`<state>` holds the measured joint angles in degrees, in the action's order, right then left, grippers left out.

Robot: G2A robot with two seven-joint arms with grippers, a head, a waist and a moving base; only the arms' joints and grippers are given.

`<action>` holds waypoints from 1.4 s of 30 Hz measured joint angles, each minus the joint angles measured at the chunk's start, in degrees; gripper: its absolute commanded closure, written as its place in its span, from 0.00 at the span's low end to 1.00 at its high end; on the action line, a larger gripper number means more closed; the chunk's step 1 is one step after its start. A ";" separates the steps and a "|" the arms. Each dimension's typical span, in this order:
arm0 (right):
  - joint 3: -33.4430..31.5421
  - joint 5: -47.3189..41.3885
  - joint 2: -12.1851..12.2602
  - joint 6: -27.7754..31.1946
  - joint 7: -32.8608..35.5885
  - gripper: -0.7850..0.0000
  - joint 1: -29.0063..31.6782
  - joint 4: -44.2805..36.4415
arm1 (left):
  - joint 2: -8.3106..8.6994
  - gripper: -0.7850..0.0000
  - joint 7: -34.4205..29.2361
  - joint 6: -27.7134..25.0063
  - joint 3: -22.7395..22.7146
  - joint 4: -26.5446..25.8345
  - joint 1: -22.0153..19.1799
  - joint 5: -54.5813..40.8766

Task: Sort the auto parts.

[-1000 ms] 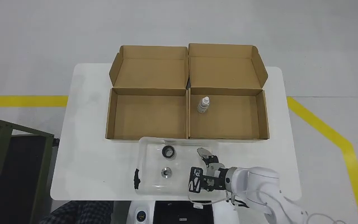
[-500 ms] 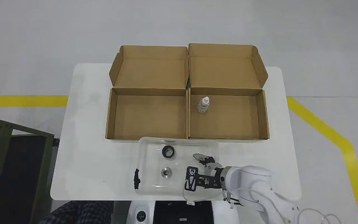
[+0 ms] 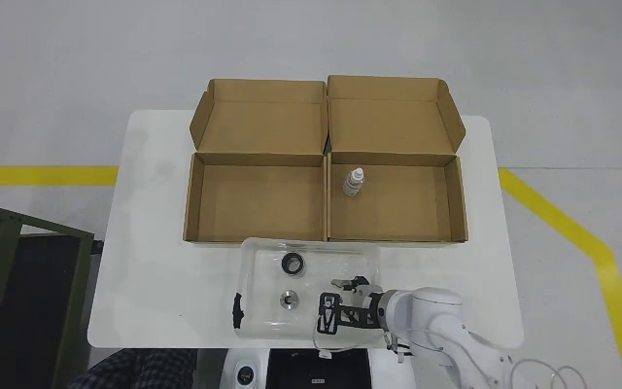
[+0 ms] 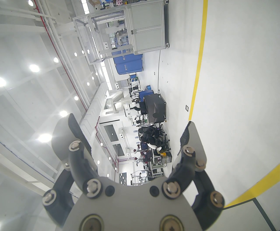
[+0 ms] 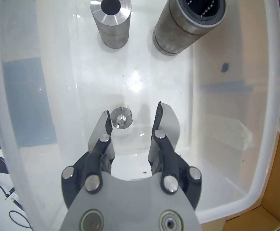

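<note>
A clear plastic bin (image 3: pixel 255 255) sits at the table's near edge. In it stand a dark linear bearing (image 3: pixel 293 263) (image 5: pixel 188 24) and a plain steel cylinder (image 3: pixel 289 299) (image 5: pixel 112 20). My right gripper (image 3: pixel 328 313) (image 5: pixel 132 119) is low inside the bin and open. A small steel stud (image 5: pixel 121 118) stands on the bin floor between its fingers, close to one fingertip (image 5: pixel 107 122). A small bottle-shaped part (image 3: pixel 355 180) lies in the right cardboard box (image 3: pixel 428 204). My left gripper (image 4: pixel 131 133) is open with nothing in it, facing the room.
Two open cardboard boxes stand side by side behind the bin; the left box (image 3: pixel 255 202) holds nothing. Their raised flaps (image 3: pixel 326 117) lean away at the back. The bin's walls (image 5: pixel 260 131) close in around my right gripper. White table (image 3: pixel 155 243) lies bare to the left.
My right gripper has slid leftward along the bin's near side and deeper into the bin. The parts and boxes have not moved.
</note>
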<state>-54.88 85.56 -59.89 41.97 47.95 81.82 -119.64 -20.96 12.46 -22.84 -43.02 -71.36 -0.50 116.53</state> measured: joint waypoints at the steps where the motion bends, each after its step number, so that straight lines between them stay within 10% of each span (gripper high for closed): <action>1: 0.18 -0.03 0.00 0.14 0.17 0.63 -0.08 0.08 | 0.00 0.00 0.00 0.00 0.00 0.00 0.00 0.00; 10: 1.07 -0.88 -0.01 1.05 0.98 0.99 -0.95 0.50 | 0.00 0.00 0.00 0.00 0.00 0.00 0.00 0.00; 26: -0.75 -0.89 0.61 0.30 -4.00 1.00 0.15 -2.32 | 0.00 0.00 0.00 0.00 0.00 0.00 0.00 0.00; 42: -9.61 -9.97 1.57 -1.50 -24.73 1.00 3.04 -1.14 | 0.00 0.00 0.00 0.00 0.00 0.00 0.00 0.00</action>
<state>-64.49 75.59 -58.32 40.48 23.23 84.86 -120.77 -20.96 12.46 -22.84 -43.02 -71.36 -0.50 116.53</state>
